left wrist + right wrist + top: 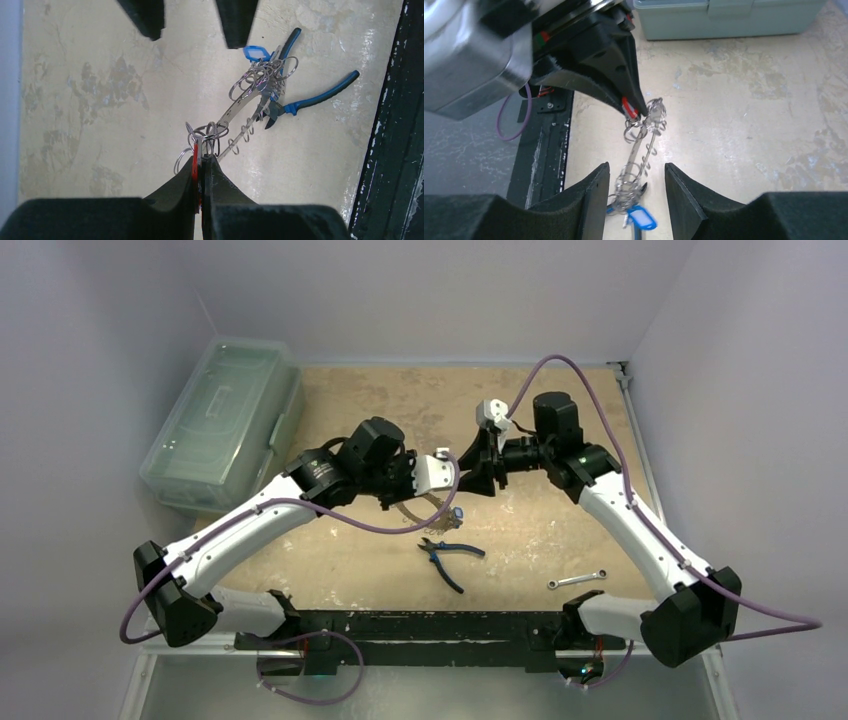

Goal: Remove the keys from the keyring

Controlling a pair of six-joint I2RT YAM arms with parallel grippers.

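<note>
Two grippers meet at the top view's centre: the left gripper (201,159), jaws pinched shut on a red tag (195,167), hangs the keyring (239,107) above the table (90,110), likely so the right gripper (636,172), jaws wide and empty, can straddle it. Thin silver wire, strung with bunched keys (265,75) and a blue tag (256,52).

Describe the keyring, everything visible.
Thin silver wire keyring, strung with small rings and silver keys, stretched slantwise above the table. The left gripper is shut on its red tag end. The other end, with a blue tag, hangs below the fingers of the open right gripper, apparently untouched.
</note>
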